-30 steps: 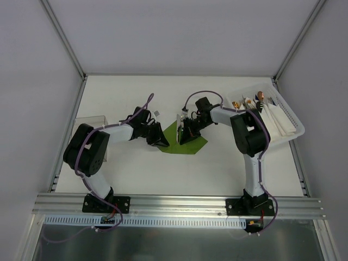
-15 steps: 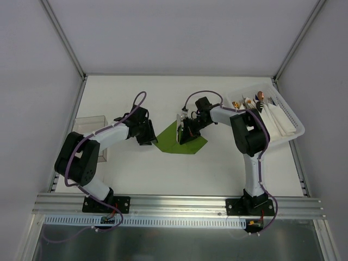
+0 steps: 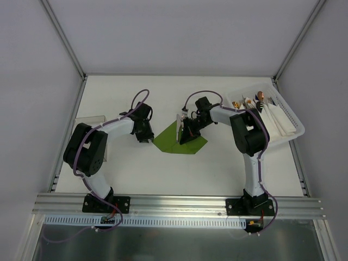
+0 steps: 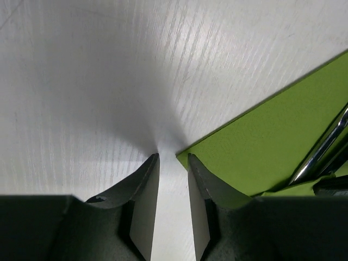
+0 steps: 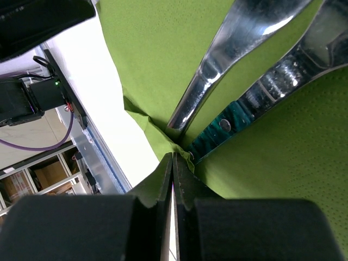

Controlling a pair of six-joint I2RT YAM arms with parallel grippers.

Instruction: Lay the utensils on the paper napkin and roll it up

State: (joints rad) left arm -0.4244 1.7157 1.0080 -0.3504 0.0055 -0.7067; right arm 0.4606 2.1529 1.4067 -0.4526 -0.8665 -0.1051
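Right now the paper napkin (image 4: 272, 141) is lying partly folded on the worktop (image 4: 98, 76). Its nearest corner is sitting just right of the left pincer (image 4: 171, 159), whose jaws are standing slightly apart with nothing between them. The right pincer (image 5: 173, 159) is nearer the work and is pressing shut on a puckered fold of the green sheet, with the utensils (image 5: 234, 54) stretching lengthwise away from its tips. Their heads are being cut off, so their number is hard to tell, and from above the right wrist is only partly hiding them.
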